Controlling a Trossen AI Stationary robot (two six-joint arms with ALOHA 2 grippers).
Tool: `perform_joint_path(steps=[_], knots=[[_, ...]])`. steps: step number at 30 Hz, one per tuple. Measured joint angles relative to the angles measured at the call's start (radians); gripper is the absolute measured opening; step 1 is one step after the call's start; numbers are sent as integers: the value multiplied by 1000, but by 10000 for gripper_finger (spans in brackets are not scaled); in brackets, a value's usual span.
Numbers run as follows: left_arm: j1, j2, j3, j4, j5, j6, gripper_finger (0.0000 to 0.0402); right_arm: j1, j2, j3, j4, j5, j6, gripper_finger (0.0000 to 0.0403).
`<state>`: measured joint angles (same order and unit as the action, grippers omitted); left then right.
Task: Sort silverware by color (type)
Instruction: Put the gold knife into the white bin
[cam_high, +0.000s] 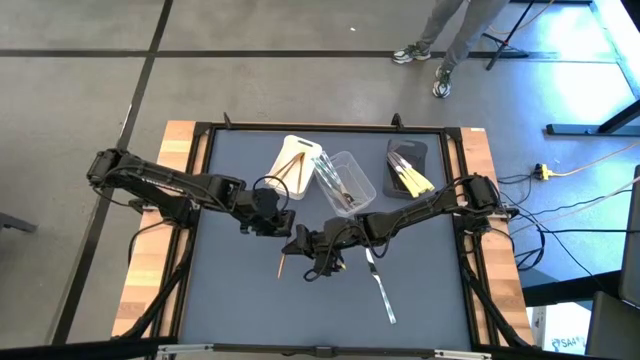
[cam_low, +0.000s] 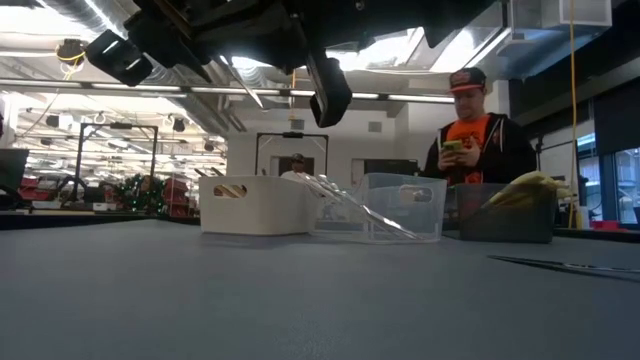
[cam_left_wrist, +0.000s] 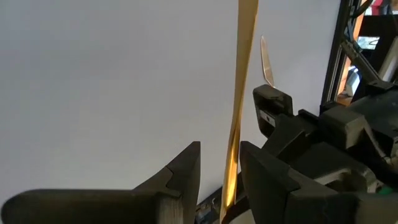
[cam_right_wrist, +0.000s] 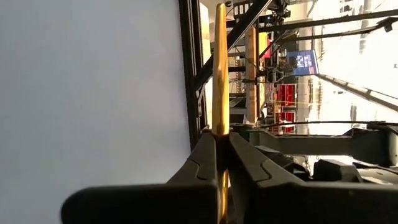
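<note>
Bright ceiling lights glare in the low view; the counter washes out pale in both wrist views.

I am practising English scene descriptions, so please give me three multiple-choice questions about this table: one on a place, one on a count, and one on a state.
1. Where does the yellow cutlery lie?
A. in the white tub
B. in the dark grey tub
C. loose on the table

2. How many tubs stand at the back of the table?
A. two
B. three
C. five

3. What is the right gripper doing?
A. it is shut on a golden piece
B. it hangs open and empty
C. it holds a tub by the rim

Answers:
1 B: the yellow cutlery lies in the dark grey tub.
2 B: the white tub, the clear tub and the dark grey one stand in a row.
3 A: the right gripper pinches the golden piece, while the left gripper stands open at it.
</note>
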<state>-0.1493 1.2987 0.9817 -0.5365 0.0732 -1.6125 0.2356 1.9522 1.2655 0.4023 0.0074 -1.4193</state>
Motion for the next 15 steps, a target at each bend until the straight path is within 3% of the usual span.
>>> perform_joint_path(steps=[9,15], knots=[[12,0,0,0,0,8,105,0,0,0,0,0,-26,5],[17,6,0,27,-2,97,106,0,0,0,0,0,-27,5]])
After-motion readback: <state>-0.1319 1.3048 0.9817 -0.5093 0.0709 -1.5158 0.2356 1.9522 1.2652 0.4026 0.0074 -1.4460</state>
